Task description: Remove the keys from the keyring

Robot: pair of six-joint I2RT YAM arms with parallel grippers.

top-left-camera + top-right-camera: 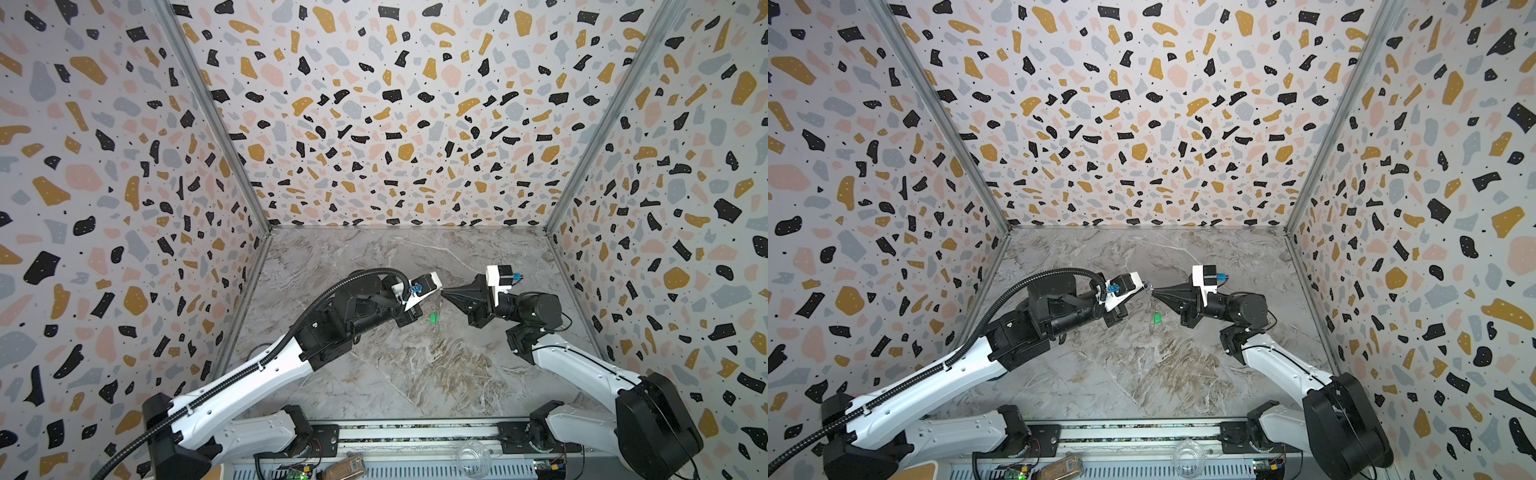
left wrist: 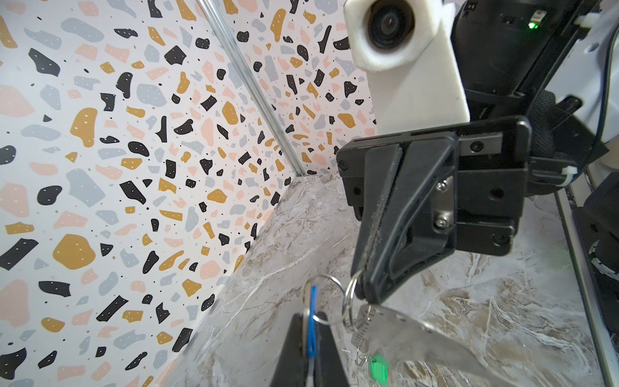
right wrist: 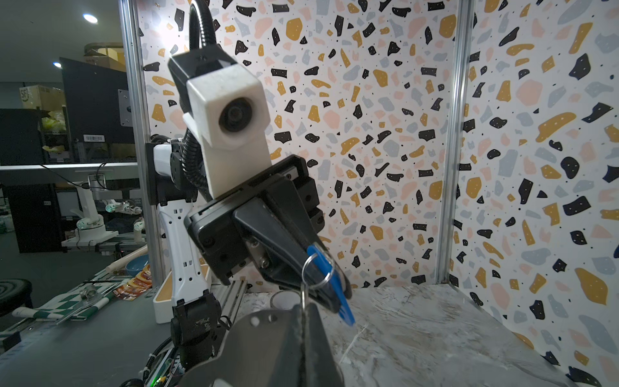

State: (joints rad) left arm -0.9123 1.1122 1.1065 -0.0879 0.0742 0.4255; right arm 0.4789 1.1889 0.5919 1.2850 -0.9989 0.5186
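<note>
Keyring [image 2: 408, 331] hangs above one marble tabletop [image 1: 415, 374], boxed by three terrazzo-print walls [image 1: 374, 124], strung between two arms [image 1: 249, 374]. The right gripper [image 2: 363, 288] is clamped on a metal ring link [image 2: 350, 301] with the strap dangling below, and the left gripper [image 3: 335, 296] pinches the blue tag [image 3: 345, 311]. Two tags show, counting a green tag [image 2: 378, 368]; the keys themselves seem mostly hidden or blurred.
</note>
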